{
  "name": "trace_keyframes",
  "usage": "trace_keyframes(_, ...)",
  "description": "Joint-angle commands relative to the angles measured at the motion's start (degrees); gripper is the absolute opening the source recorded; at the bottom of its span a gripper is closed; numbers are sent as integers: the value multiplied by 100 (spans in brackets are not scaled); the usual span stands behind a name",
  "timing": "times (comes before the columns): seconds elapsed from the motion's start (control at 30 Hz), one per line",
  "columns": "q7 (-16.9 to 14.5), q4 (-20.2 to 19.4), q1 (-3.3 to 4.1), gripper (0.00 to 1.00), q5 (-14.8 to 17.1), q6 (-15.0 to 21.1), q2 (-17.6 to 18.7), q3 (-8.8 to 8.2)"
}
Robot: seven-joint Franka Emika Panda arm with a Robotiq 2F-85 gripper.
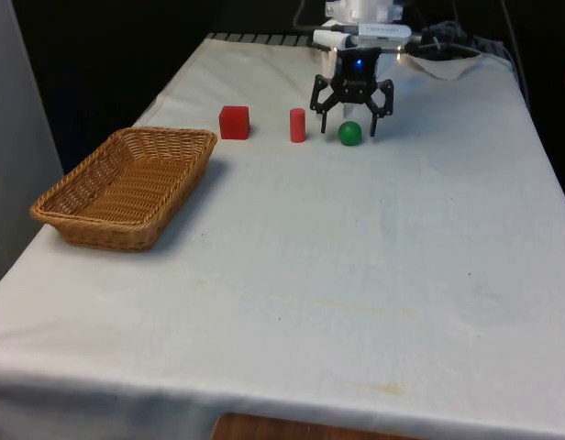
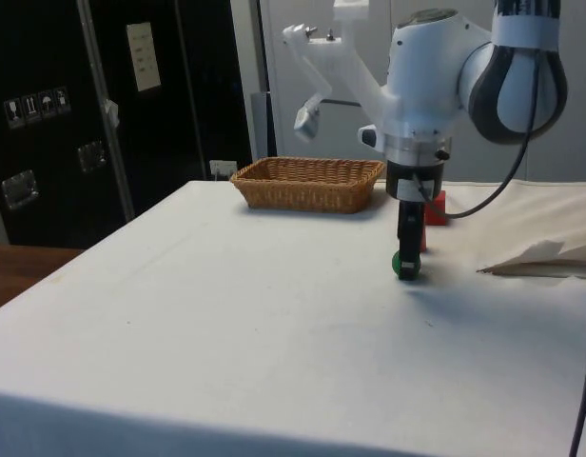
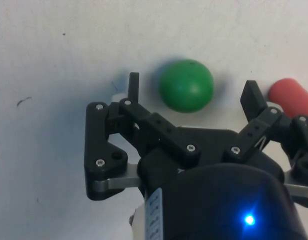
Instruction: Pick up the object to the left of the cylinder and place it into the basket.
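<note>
Three small things stand in a row at the far end of the table: a red cube (image 1: 234,122), an upright red cylinder (image 1: 297,126) and a green ball (image 1: 350,133). The cube is on the cylinder's left in the front view, the ball on its right. My gripper (image 1: 349,126) is open and low over the ball, one finger on each side of it and neither touching. From the wrist, the ball (image 3: 186,85) sits between the fingertips of the gripper (image 3: 192,85), with the cylinder (image 3: 291,96) just outside one finger. From the side, the gripper (image 2: 407,259) hangs right at the ball (image 2: 405,268).
A woven wicker basket (image 1: 99,234) lies on the front view's left, nearer the camera than the cube, and has nothing in it. It shows in the side view as the basket (image 2: 309,183) at the far edge. Crumpled white cloth (image 1: 448,62) and cables lie behind the gripper.
</note>
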Motion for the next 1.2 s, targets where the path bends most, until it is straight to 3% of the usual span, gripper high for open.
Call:
trace_keyframes(0.0, 34, 52, 63, 100, 6, 132, 115, -52)
trace_keyframes(0.1, 23, 29, 40, 100, 6, 92, 74, -34)
trace_keyframes(0.17, 6, -11, 6, 89, 0, 23, 0, 6)
trace_keyframes(0.2, 11, 17, 23, 89, 0, 63, 46, -23)
trace_keyframes(0.33, 6, 6, 11, 45, 0, 40, 23, -11)
trace_keyframes(0.37, 6, 6, 6, 24, 0, 29, 17, -6)
trace_keyframes(0.43, 6, 0, 6, 2, 0, 23, 11, -6)
trace_keyframes(0.8, -40, 69, -29, 0, -11, -115, -97, -34)
trace_keyframes(0.83, -11, 63, -6, 0, 0, 6, -23, -23)
trace_keyframes(0.87, -57, 97, -34, 0, -17, -149, -132, -46)
trace_keyframes(1.17, -229, 453, -46, 0, 6, -665, -470, -178)
